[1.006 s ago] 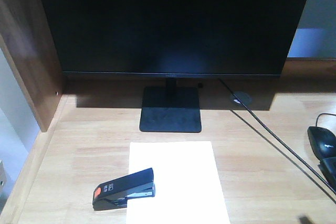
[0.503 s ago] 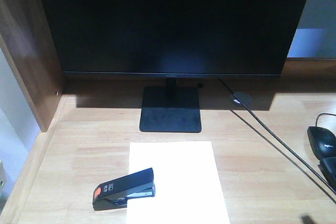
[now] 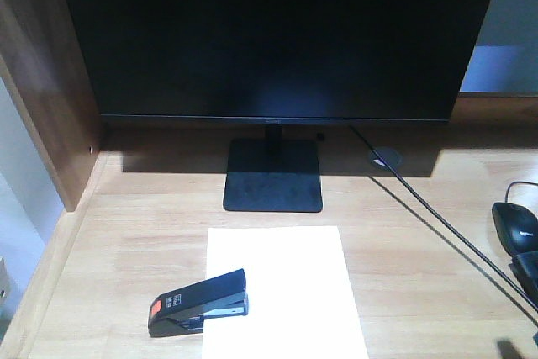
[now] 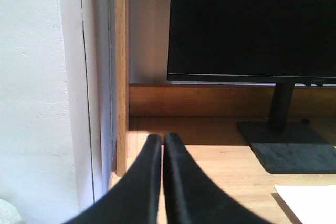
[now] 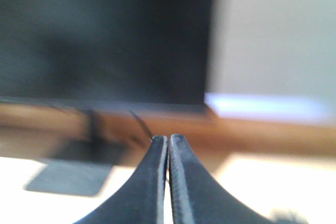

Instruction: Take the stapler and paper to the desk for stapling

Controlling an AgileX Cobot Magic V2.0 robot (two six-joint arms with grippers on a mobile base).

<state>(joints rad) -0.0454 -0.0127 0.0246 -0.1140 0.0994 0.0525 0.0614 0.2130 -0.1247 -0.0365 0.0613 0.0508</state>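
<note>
Nothing on the desk [image 3: 126, 241] has moved; stapler [image 3: 199, 302] overlaps paper [image 3: 286, 292] at 9 o'clock. Left gripper [image 4: 163, 139] and right gripper [image 5: 168, 139] are both closed, empty.

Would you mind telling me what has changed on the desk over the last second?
Almost nothing. A dark blurred shape at the bottom right edge shifted slightly rightward; what it is cannot be told. The stapler still lies across the left edge of the paper, neither gripped, and both grippers are shut.
</note>
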